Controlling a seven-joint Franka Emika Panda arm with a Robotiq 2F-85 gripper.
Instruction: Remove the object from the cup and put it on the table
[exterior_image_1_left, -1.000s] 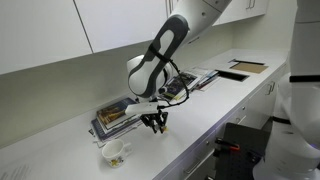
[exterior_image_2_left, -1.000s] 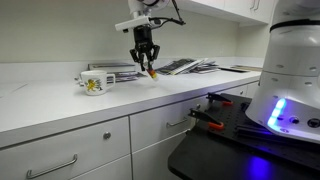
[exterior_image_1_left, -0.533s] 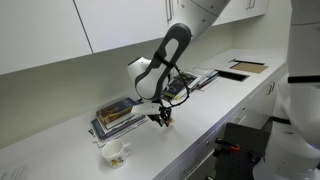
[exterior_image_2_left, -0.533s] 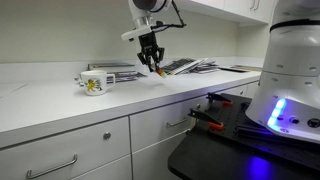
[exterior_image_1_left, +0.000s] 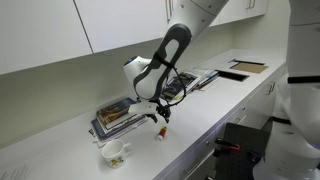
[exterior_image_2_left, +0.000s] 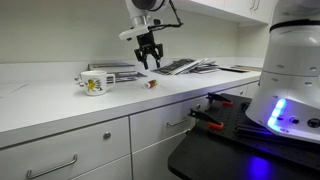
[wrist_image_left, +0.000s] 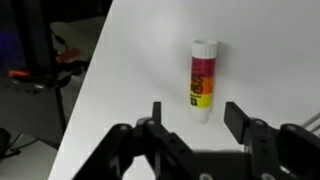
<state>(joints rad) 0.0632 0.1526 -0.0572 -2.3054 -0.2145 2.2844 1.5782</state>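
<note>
the jaws are spread wide and nothing is gripped between them. in the wrist view the gripper (wrist_image_left: 198, 120) is seen from above, and the object (wrist_image_left: 204, 80) is framed in the gap between the jaws but lies apart from them, down on the table (wrist_image_left: 130, 60). the object is shown as a small stick-shaped tube with a white cap and a red-orange and yellow label, and it appears to lie on its side on the bare white surface.

in both exterior views the object (exterior_image_1_left: 160, 133) (exterior_image_2_left: 151, 84) is seen as a small red-orange item resting on the long white countertop (exterior_image_1_left: 200, 100) (exterior_image_2_left: 60, 105), just below the raised gripper (exterior_image_1_left: 158, 118) (exterior_image_2_left: 150, 58) and not touched by it. the cup (exterior_image_1_left: 114, 152) (exterior_image_2_left: 96, 82), a small white mug with a side handle, is placed upright on the same surface, near the object but clearly apart from it. a yellow pattern is visible on the mug's side in an exterior view.

behind the object, a stack of dark books and magazines (exterior_image_1_left: 120, 115) (exterior_image_2_left: 185, 66) is spread along the back of the countertop. white drawers (exterior_image_2_left: 70, 155) with metal handles are fitted under the countertop, and white wall cabinets (exterior_image_1_left: 110, 25) are hung above it. a dark cart (exterior_image_2_left: 215, 145) carrying red-handled tools (exterior_image_2_left: 205, 118) is parked in front of the drawers.
</note>
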